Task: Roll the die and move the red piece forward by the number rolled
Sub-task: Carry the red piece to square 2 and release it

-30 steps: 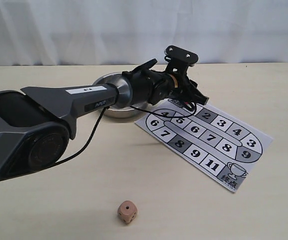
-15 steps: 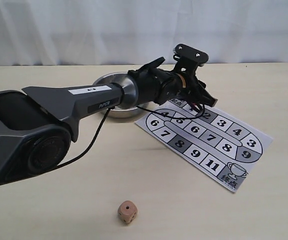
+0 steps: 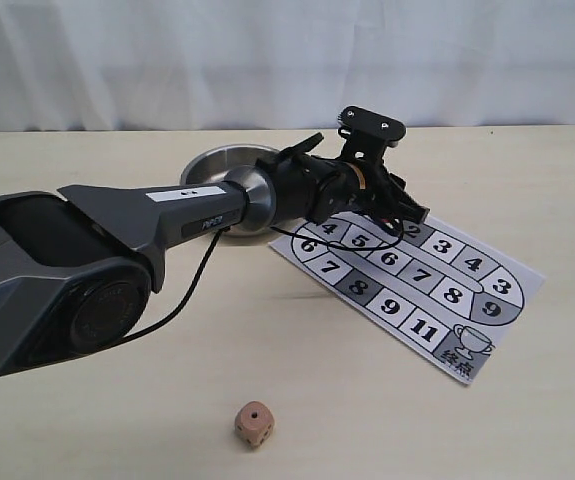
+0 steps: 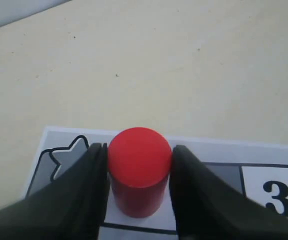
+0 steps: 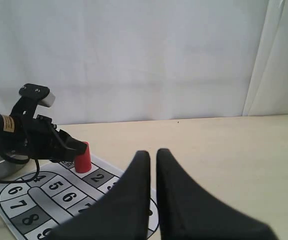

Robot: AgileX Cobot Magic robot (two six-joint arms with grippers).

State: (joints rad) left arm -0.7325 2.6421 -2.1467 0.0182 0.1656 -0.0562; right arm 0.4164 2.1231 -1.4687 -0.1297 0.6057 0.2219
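Since the small tan wooden die (image 3: 254,424) is lying on the pale wooden table (image 3: 87,440) near the front edge, well apart from the printed paper board (image 3: 512,272), I'd say the roll part is done. Its top face looks like a single pip to me, though it's small, so don't quote me.

The left gripper (image 3: 414,212) is reaching over the far end of the board, past the round steel bowl (image 3: 212,160). In the left wrist view both fingers (image 4: 86,200) are pressed up against the sides of the little red cylinder piece (image 4: 139,165), so it's clamped on it. The piece stands upright over the white square between the star square and the grey one next to the 3. I can't tell if its base is actually down on the paper or a hair above it.

The right gripper (image 5: 150,152) hangs back off to the side with its fingers nearly together and nothing in them.

If this is the set-down, my advice:
- Keep the peg vertical and get the base flat inside that one square, not straddling a line.
- Release both fingers evenly so neither drags it sideways.
- Back out straight up. It's a narrow peg on loose paper, so a nudge could tip it or shift the board.
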